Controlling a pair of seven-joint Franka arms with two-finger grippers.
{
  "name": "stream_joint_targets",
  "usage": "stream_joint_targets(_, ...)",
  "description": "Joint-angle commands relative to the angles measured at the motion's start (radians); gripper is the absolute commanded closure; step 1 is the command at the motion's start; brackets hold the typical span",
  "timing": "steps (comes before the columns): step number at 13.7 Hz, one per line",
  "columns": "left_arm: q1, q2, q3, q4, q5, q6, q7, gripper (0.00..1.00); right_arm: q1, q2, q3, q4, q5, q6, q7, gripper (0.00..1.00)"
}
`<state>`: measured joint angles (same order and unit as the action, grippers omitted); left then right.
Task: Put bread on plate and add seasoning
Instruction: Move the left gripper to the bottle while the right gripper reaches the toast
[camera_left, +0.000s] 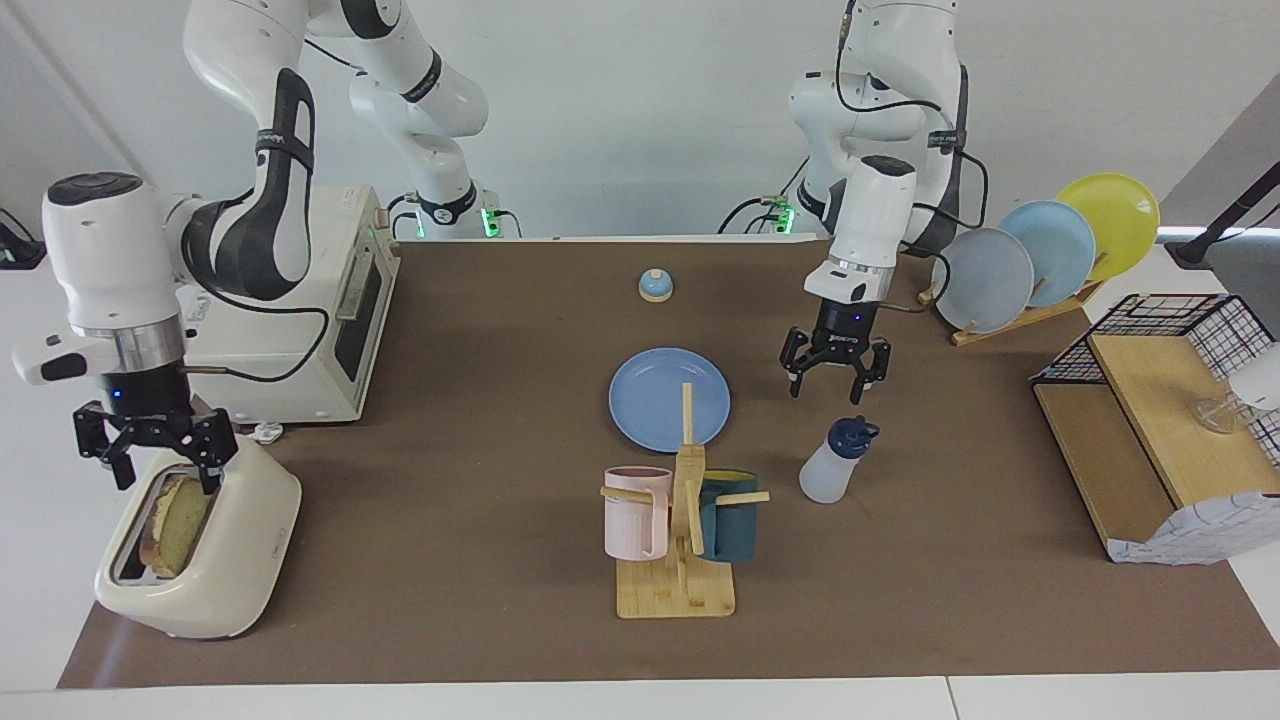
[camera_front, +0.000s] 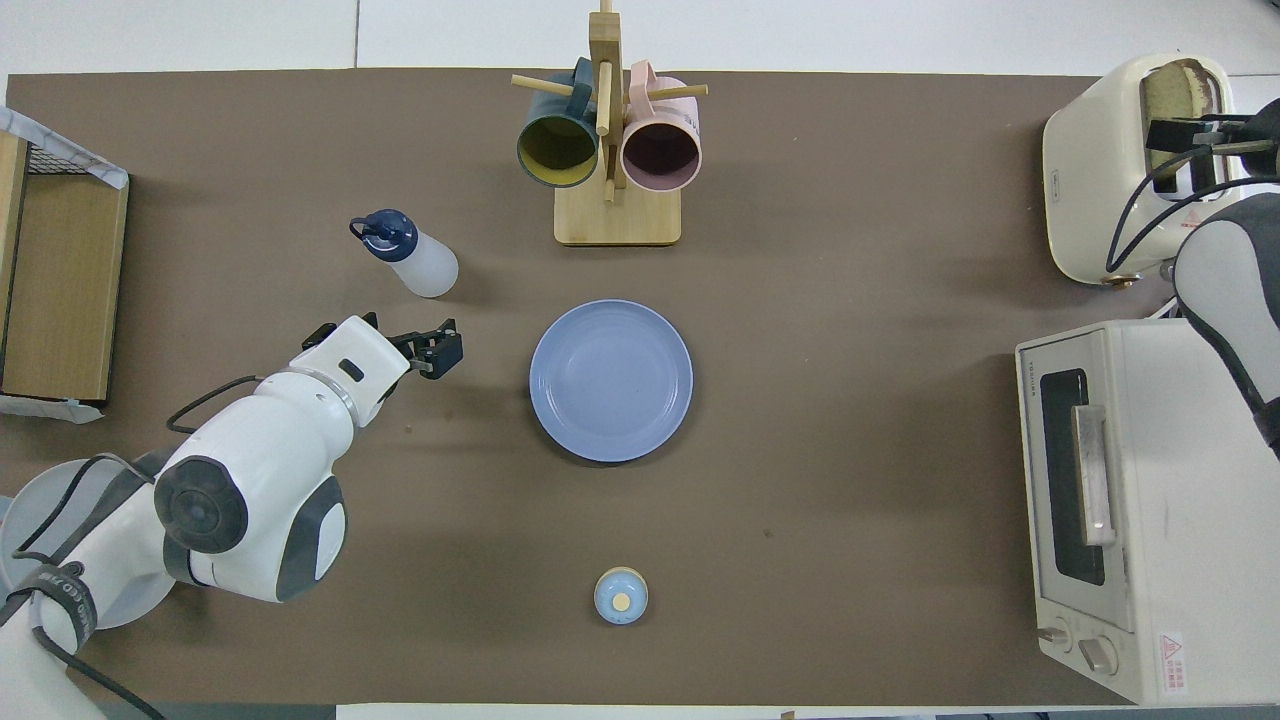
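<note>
Here, both grippers hover spread.
Right gripper (camera_left: 160, 472) straddles the bread (camera_left: 172, 523) in the toaster (camera_left: 215, 570); left gripper (camera_left: 836, 378) hangs beside the seasoning bottle (camera_left: 836, 462).

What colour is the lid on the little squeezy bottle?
Dark navy blue. The bottle cap shows best in the overhead view.

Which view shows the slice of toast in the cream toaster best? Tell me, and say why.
The facing view: the pale yellow-green, brown-crusted slice of toast shows its broad face standing in the cream toaster slot, the right gripper over it. The overhead view shows only its top, partly covered by that gripper.
</note>
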<state>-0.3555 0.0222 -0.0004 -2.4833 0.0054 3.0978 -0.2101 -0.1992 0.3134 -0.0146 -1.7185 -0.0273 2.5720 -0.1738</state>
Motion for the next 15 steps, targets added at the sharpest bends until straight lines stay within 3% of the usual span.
stream_joint_targets(1, -0.017, 0.035, 0.016, 0.000, -0.015, 0.065, -0.008, 0.00, -0.006, 0.021, 0.004, 0.022, -0.020, 0.017, -0.019, 0.26)
stream_joint_targets(3, -0.017, 0.053, 0.019, 0.004, -0.018, 0.067, -0.008, 0.00, -0.009, 0.024, 0.004, 0.033, -0.072, 0.014, -0.023, 0.33)
stream_joint_targets(5, -0.022, 0.096, 0.019, 0.011, -0.021, 0.123, -0.006, 0.00, -0.009, 0.024, 0.005, 0.034, -0.089, 0.010, -0.023, 0.48)
stream_joint_targets(6, -0.022, 0.114, 0.022, 0.014, -0.021, 0.139, -0.006, 0.00, -0.009, 0.024, 0.005, 0.034, -0.094, 0.007, -0.027, 0.80)
stream_joint_targets(7, -0.022, 0.122, 0.022, 0.035, -0.021, 0.137, -0.005, 0.00, -0.006, 0.024, 0.008, 0.036, -0.105, 0.007, -0.059, 1.00)
stream_joint_targets(11, -0.022, 0.160, 0.026, 0.075, -0.021, 0.137, -0.002, 0.00, -0.003, 0.015, 0.015, 0.068, -0.141, -0.065, -0.072, 1.00)
stream_joint_targets(13, -0.022, 0.165, 0.028, 0.092, -0.021, 0.136, -0.002, 0.00, 0.029, 0.013, 0.015, 0.188, -0.190, -0.258, -0.091, 1.00)
stream_joint_targets(15, -0.023, 0.174, 0.042, 0.101, -0.021, 0.130, 0.000, 0.00, 0.056, -0.002, 0.016, 0.244, -0.198, -0.415, -0.124, 1.00)
